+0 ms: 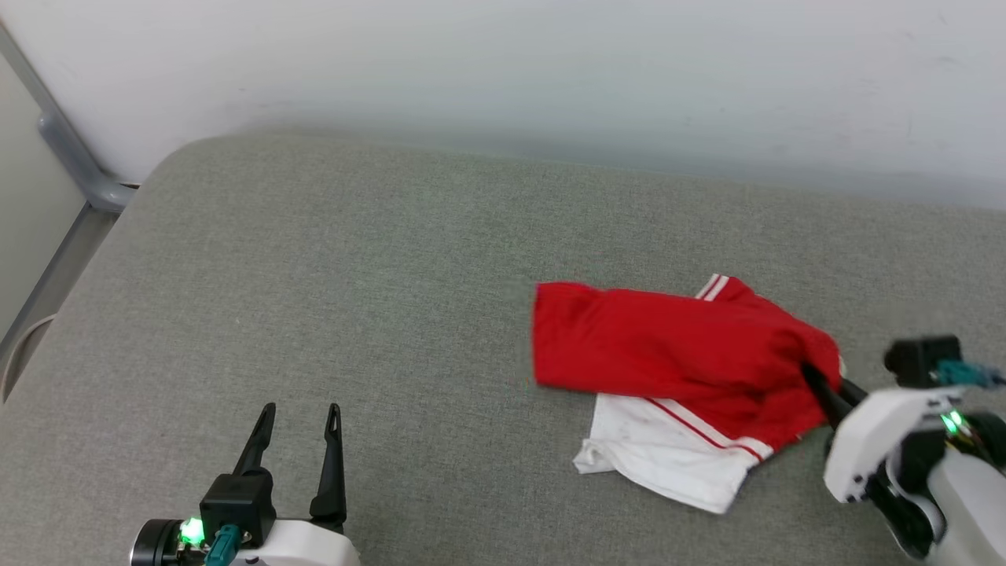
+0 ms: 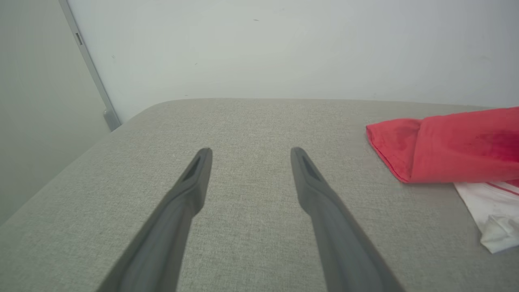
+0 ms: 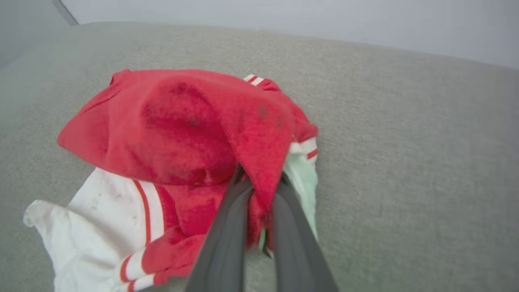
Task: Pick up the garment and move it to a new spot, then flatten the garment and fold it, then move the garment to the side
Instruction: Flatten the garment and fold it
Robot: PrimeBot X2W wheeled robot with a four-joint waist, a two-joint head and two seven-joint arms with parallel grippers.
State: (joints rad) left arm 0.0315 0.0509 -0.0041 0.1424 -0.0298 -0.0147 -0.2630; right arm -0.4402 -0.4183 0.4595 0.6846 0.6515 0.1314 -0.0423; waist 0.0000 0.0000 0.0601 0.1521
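Observation:
The garment is a red jersey with white sleeve ends and striped trim, lying bunched on the grey cushioned surface at the right. My right gripper comes in from the lower right and is shut on the garment's right edge; in the right wrist view red cloth is pinched between the two dark fingers and drapes over their tips. My left gripper stands open at the lower left, well away from the garment, nothing between its fingers. The left wrist view has the garment at its right edge.
A pale wall runs along the far edge of the surface. A grey metal bar slants down past the surface's rounded left corner. Bare cushion stretches across the left and middle.

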